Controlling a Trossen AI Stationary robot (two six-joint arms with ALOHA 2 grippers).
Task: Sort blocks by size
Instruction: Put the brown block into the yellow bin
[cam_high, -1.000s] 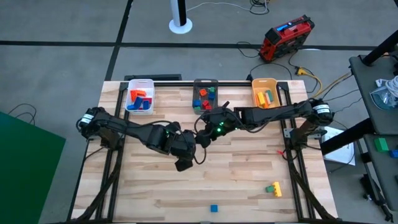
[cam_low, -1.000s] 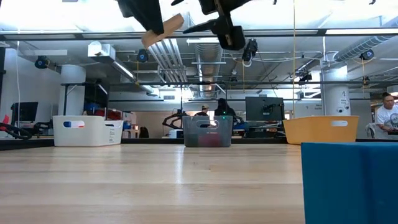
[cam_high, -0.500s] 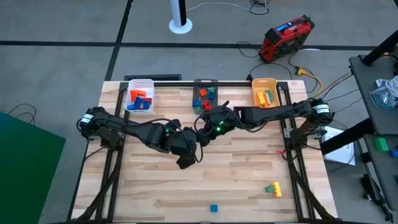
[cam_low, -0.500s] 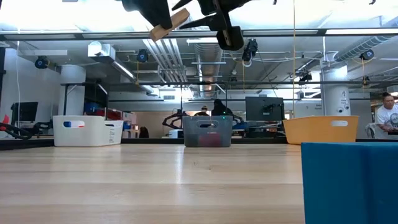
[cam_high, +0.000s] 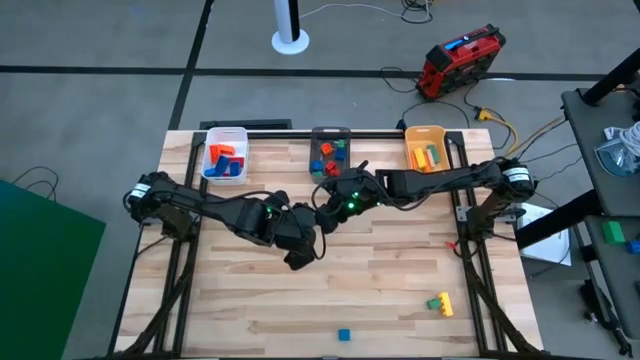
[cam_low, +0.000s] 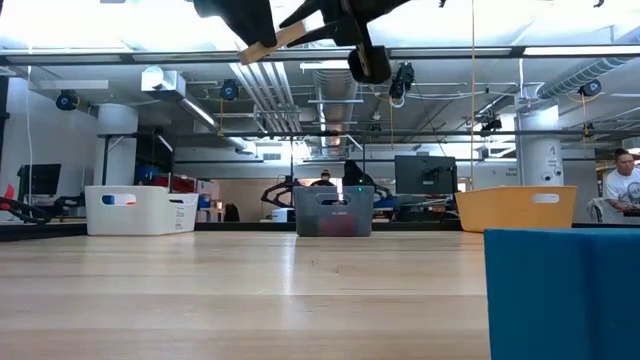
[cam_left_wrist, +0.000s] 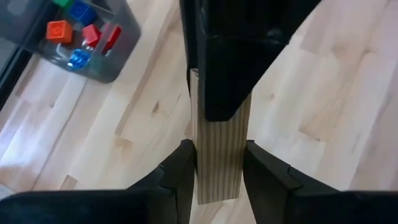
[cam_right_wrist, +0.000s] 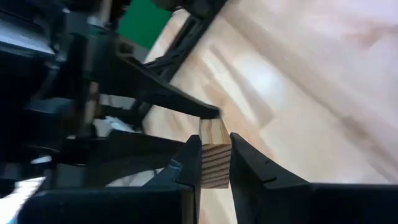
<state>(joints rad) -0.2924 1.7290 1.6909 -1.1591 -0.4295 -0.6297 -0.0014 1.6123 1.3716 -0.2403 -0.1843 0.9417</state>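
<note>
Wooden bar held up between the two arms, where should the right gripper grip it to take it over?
By its free end, coming in lengthwise from opposite the left gripper, which clamps the wooden bar at the other end. The bar is long and narrow, so only that end is bare. The right gripper has its fingers on either side of that end.

Even, bright light falls from above; ceiling lamps (cam_low: 160, 78) glow in the low view, where the room behind is crisp. The worktop (cam_high: 400, 280) shows only faint, soft shadows under the arms. A blue block (cam_low: 562, 292) close to the low camera is blurred. The right wrist view is smeared and dark on one side.
</note>
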